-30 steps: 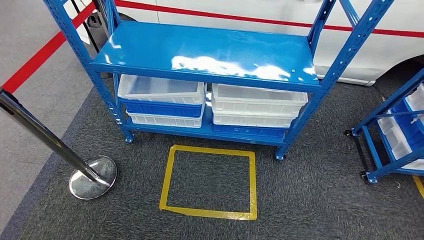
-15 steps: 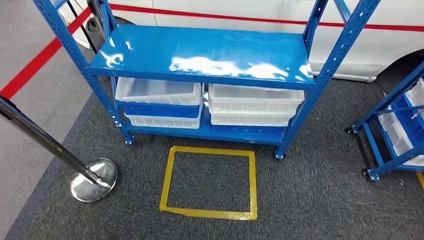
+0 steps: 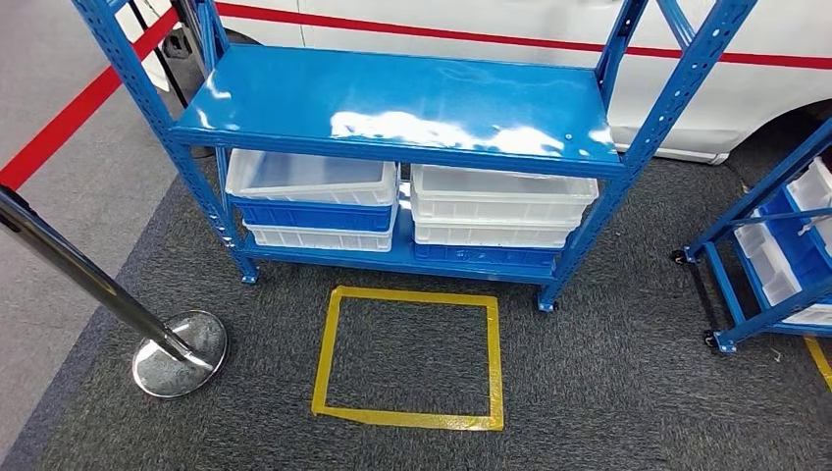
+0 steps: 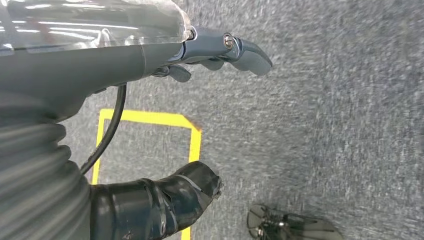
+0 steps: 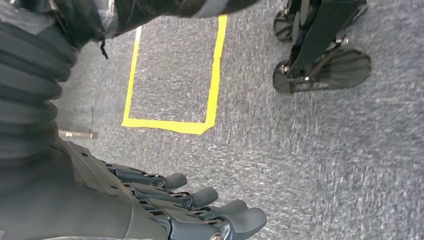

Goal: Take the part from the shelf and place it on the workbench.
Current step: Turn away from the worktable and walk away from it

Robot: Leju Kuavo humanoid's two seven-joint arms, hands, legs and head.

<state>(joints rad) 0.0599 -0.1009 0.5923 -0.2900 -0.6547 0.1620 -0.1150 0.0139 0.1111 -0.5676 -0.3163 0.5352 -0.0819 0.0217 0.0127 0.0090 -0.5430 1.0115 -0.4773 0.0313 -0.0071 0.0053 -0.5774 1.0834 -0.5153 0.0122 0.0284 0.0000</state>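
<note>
A chrome stanchion post (image 3: 147,329) stands left of the blue steel shelf (image 3: 402,98), whose lower tier holds white and blue plastic bins (image 3: 312,196); no part is discernible. Left hand (image 4: 150,55) and right hand (image 5: 150,210) hang empty, fingers loosely apart.

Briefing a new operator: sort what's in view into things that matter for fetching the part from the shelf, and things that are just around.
Job:
blue shelf
stacked bins on its lower level
left hand, empty
right hand, empty
yellow tape rectangle, probably a standing mark

Just around:
stanchion post
second blue rack
white car
</note>
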